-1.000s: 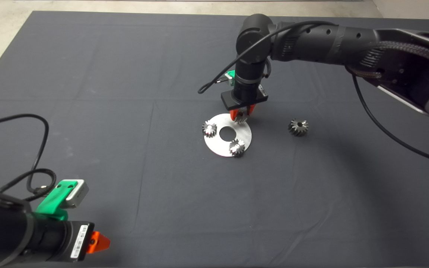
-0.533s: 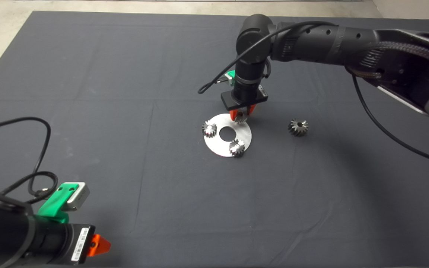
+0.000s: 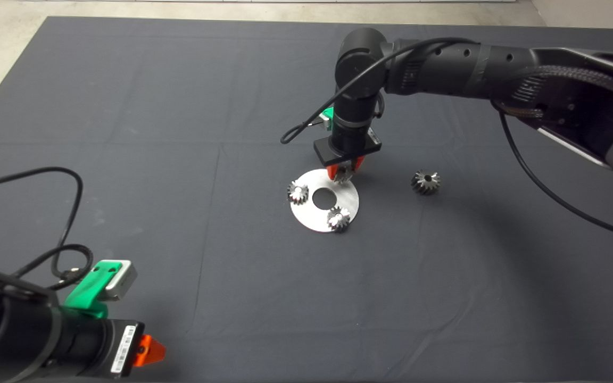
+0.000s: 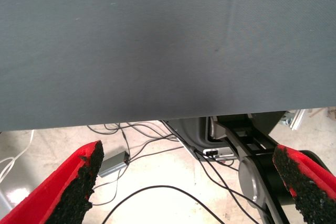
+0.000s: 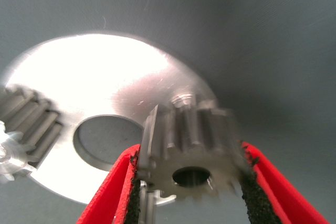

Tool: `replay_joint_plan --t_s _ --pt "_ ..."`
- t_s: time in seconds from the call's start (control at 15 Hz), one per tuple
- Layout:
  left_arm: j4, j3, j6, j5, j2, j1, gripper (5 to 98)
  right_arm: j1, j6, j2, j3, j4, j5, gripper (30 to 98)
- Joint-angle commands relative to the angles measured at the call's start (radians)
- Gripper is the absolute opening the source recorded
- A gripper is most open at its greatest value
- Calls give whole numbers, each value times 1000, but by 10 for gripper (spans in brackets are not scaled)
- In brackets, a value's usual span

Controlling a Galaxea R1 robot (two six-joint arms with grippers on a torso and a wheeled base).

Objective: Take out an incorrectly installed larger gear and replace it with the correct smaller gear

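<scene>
1. Four gears are showing in the head view: three small ones at the metal disc (image 3: 324,216) and one larger gear (image 3: 425,182) lying alone on the dark mat (image 3: 179,106), well right of the disc.
2. Two small gears (image 3: 298,192) (image 3: 338,218) are sitting on the disc, at its left edge and near edge. The smaller gear (image 3: 344,174) is sitting pinched in the right gripper (image 3: 344,171) over the disc's far edge.
3. One left gripper (image 3: 149,352) is idling at the lower left corner.
4. Left wrist view: the left gripper's (image 4: 189,182) fingers are standing spread wide, holding nothing; mat edge, floor cables and robot base are showing beyond.
5. Right wrist view: both pads (image 5: 252,192) are pressing the smaller gear's (image 5: 191,148) toothed rim, centre hole facing the camera. One other small gear (image 5: 23,127) is showing at the disc's (image 5: 105,82) edge, and the disc has one centre hole.
</scene>
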Motion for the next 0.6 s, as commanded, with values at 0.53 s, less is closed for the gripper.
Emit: replay_joint_plan --t_s 0.53 --pt "26 -27 -6 8 19 29 839 -45 -1 1 0 68 -78 441"
